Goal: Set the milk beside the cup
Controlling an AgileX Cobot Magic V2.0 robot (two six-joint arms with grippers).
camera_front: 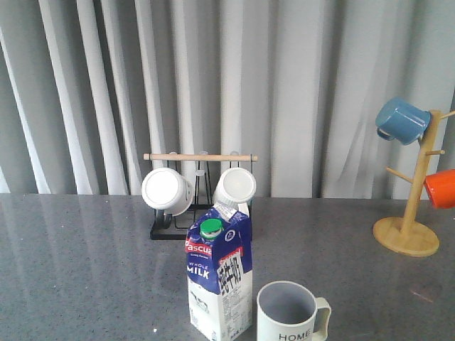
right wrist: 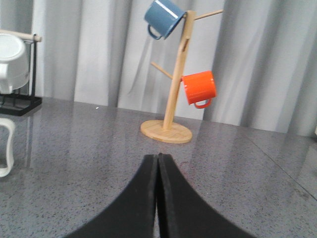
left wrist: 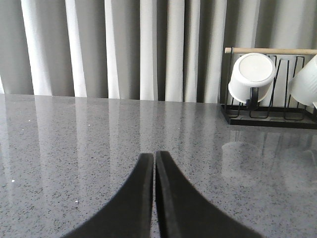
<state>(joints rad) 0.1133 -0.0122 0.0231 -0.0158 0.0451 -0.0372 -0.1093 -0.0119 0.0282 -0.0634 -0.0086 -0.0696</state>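
A grey speckled worktop fills the lower scene, backed by pale grey curtains. At the far right stands a wooden mug tree carrying a blue mug high up and an orange mug lower down. At the far middle sits a black wire rack with a wooden top bar, holding two plain white mugs on their sides. Near the front edge, about the middle, the milk stands upright with its green cap facing the camera. The cup stands just beside it on the right, apart from the carton by a narrow gap, its handle pointing right and "HOME" lettering facing near. The left gripper hangs over bare worktop, its black fingers pressed together and holding nothing. The right gripper likewise has its fingers pressed together, empty, facing the mug tree.
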